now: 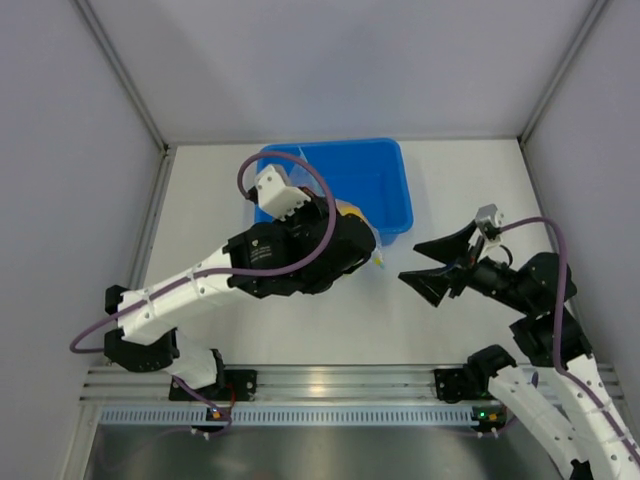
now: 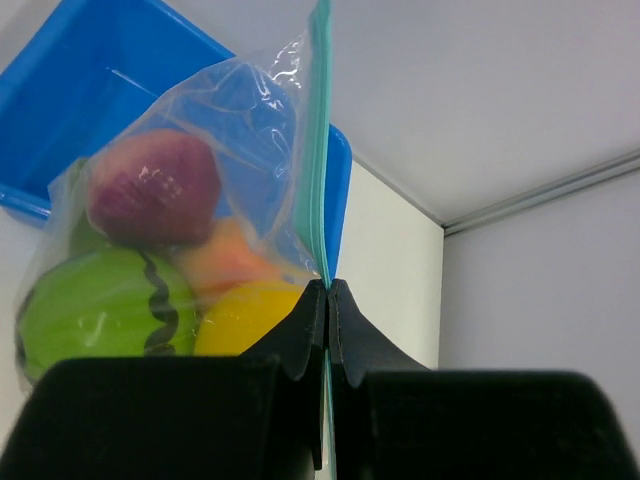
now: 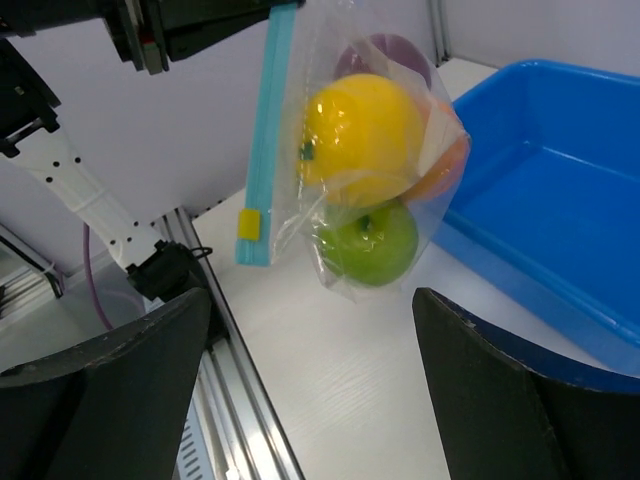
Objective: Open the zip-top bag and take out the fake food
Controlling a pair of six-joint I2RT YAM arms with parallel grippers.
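Black left jaws clamped the teal zipper strip (image 2: pixel 318 150) of the zip-top bag (image 2: pixel 250 110), which hung above the table (image 3: pixel 330 360), fake food (image 2: pixel 150 185) inside. Right jaws stood wide (nothing held); a square pinch on the yellow tab (image 3: pixel 249 224) looked surest.

Bare table (image 1: pixel 400 330) beside bag (image 3: pixel 370 150), tub (image 1: pixel 380 185) behind

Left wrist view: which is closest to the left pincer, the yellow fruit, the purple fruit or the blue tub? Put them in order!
1. The yellow fruit, low in the bag, right beside the left pincer.
2. The purple fruit, higher up in the bag.
3. The blue tub, behind the bag, at the top of the view.
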